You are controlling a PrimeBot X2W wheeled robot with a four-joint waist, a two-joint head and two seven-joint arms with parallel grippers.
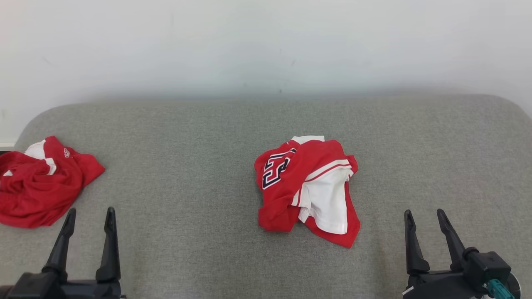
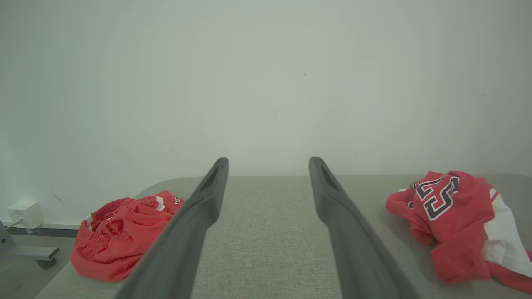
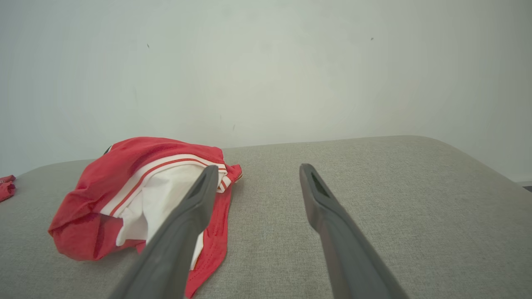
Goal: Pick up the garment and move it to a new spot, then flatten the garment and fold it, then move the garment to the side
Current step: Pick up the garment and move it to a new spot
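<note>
Red garment (image 1: pixel 307 189) crumpled, untouched | left pincer (image 1: pixel 90 212) raised, fingers forward, released | right pincer (image 1: pixel 423 212) same, released

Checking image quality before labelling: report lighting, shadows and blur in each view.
Head view: soft even light, crumpled red-and-white jersey sharp on the grey fabric surface. Left wrist view: left gripper slightly soft up close. Right wrist view: faint shadow under the jersey's near edge, no glare.

A: R gripper (image 3: pixel 257 167)?
B: Fingers spread wide, nothing btwn them, over grey cushion (image 3: pixel 407 195).
A: Garment (image 3: pixel 137 153)?
B: Crumpled red/white heap, view-left; one finger crosses in front of it. Contact: can't tell.
</note>
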